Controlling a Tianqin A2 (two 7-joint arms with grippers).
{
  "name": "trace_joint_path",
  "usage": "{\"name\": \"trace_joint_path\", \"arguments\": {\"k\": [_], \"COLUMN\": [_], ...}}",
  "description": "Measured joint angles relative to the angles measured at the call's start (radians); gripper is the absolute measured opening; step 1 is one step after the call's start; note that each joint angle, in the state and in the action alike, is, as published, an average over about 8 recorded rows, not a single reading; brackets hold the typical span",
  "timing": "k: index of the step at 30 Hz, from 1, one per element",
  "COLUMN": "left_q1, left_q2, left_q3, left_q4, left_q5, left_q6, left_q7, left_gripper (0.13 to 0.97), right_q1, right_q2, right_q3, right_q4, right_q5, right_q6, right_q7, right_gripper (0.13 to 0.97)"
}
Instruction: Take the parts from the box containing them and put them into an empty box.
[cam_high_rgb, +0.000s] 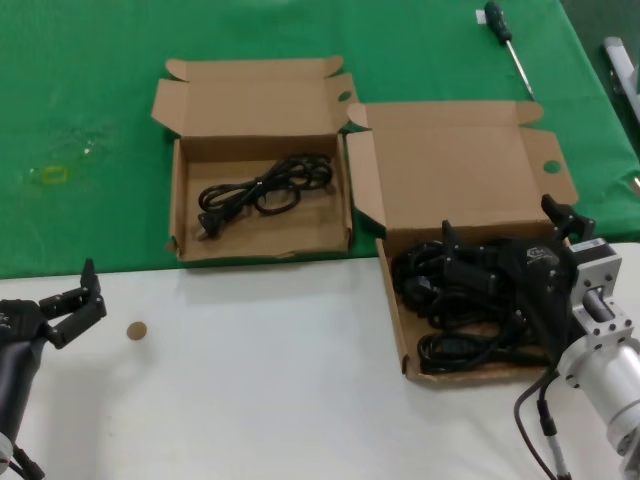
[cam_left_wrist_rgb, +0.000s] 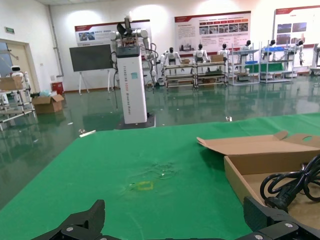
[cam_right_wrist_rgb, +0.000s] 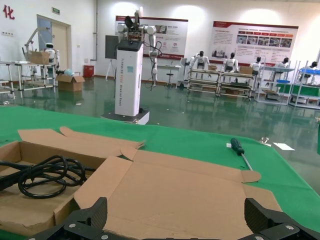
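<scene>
Larger box (cam_high_rgb: 470, 180) with cord pile (cam_high_rgb: 470, 300) lies directly beneath the spread, empty right gripper (cam_high_rgb: 510, 232), the nearer arm; smaller box (cam_high_rgb: 255, 110) already holds one cord (cam_high_rgb: 265, 190), lying crosswise; left gripper (cam_high_rgb: 85, 300) released, well apart

The table (cam_high_rgb: 250, 380) is white up front, with a green cloth (cam_high_rgb: 80, 120) behind. Two open cardboard boxes, the smaller box (cam_high_rgb: 185, 215) and the larger box (cam_high_rgb: 400, 320), a screwdriver (cam_high_rgb: 505, 40) and a small brown disc (cam_high_rgb: 136, 330) lie on it.
</scene>
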Motion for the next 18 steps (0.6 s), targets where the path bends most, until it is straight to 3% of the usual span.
{"name": "trace_joint_path", "arguments": {"k": [18], "left_q1": [0.000], "left_q2": [0.000], "left_q3": [0.000], "left_q4": [0.000], "left_q5": [0.000], "left_q6": [0.000], "left_q7": [0.000], "left_gripper": [0.966], "right_q1": [0.000], "right_q2": [0.000], "right_q3": [0.000], "right_q4": [0.000], "right_q5": [0.000], "right_q6": [0.000], "right_q7": [0.000], "right_gripper": [0.966]}}
